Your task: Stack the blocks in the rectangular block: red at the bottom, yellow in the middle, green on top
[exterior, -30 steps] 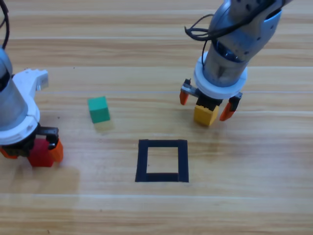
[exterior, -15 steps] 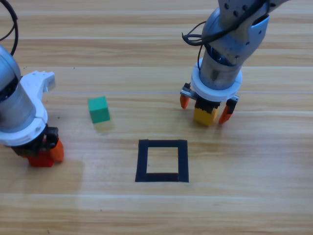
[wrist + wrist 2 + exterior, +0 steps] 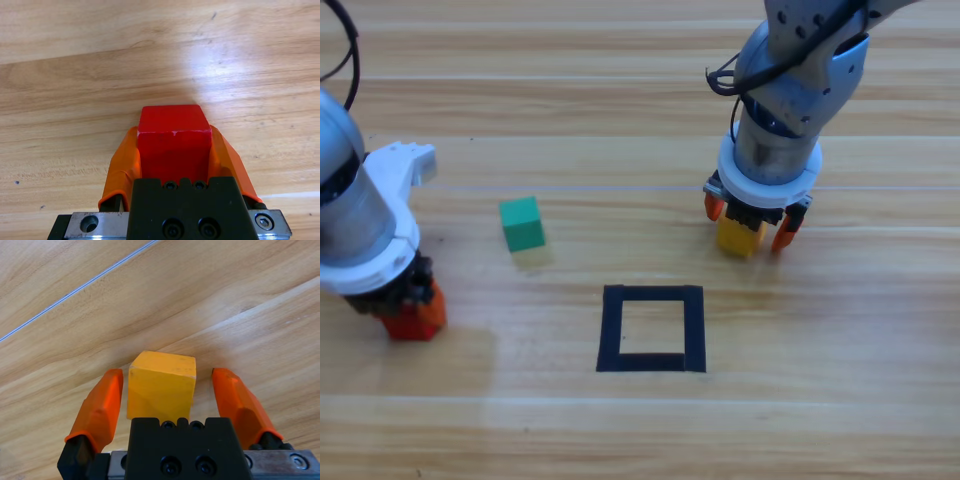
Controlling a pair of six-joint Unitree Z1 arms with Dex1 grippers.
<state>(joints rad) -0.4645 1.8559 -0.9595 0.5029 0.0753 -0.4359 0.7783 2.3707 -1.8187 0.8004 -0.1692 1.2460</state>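
Tape square (image 3: 652, 328) sits empty on the table (image 3: 620, 430), nearest the bottom edge. Left gripper (image 3: 174, 150) is out left of the square, jaws clamped on both sides of red (image 3: 174, 139); green (image 3: 522, 223) stands free up-left of the square. Right gripper (image 3: 170, 390) is just beyond the square's far right corner, jaws partly open around yellow (image 3: 161, 385), one jaw just beside it, a gap at the other.
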